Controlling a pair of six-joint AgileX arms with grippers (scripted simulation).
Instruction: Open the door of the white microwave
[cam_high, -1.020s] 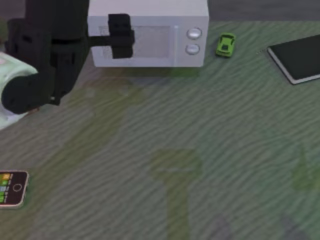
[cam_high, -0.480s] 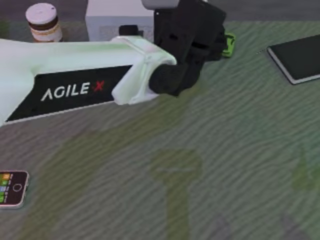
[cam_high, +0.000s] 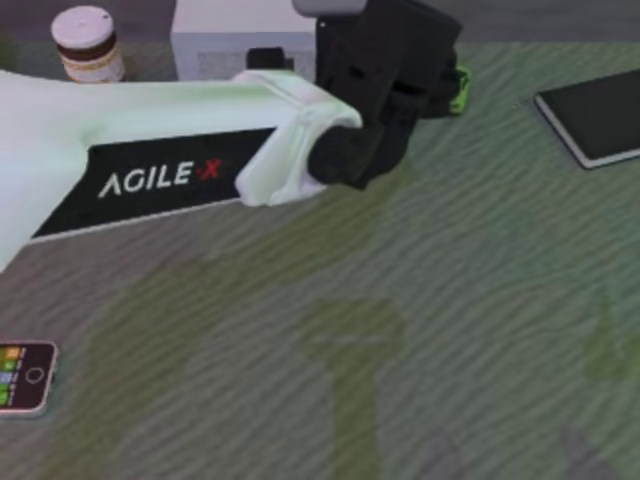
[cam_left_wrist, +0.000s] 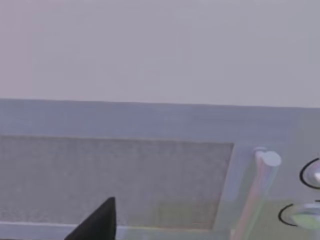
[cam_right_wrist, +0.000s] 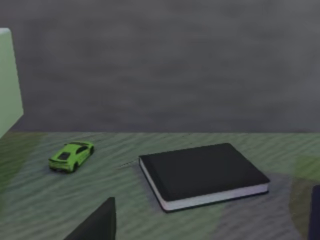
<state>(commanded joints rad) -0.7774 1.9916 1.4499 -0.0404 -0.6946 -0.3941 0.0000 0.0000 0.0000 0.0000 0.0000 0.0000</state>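
The white microwave (cam_high: 228, 38) stands at the table's back edge, mostly covered in the top view by my left arm (cam_high: 170, 175). That arm's black wrist (cam_high: 385, 80) hangs over its right front. In the left wrist view the door (cam_left_wrist: 115, 175) with its grey mesh window lies flush with the front. Its upright handle bar (cam_left_wrist: 261, 185) stands beside two knobs (cam_left_wrist: 311, 172). My left gripper (cam_left_wrist: 207, 220) faces the door close up, open, holding nothing, with one black fingertip (cam_left_wrist: 100, 220) showing. My right gripper (cam_right_wrist: 212, 210) is out of the top view, open over the table.
A green toy car (cam_high: 461, 85) sits just right of the microwave. A black book (cam_high: 595, 115) lies at the back right. A brown-banded jar (cam_high: 88, 45) stands left of the microwave, and a phone (cam_high: 25, 378) lies at the front left edge.
The left arm has swung from the far left across the microwave's front, and in the last half second edged slightly right. The door has not moved.
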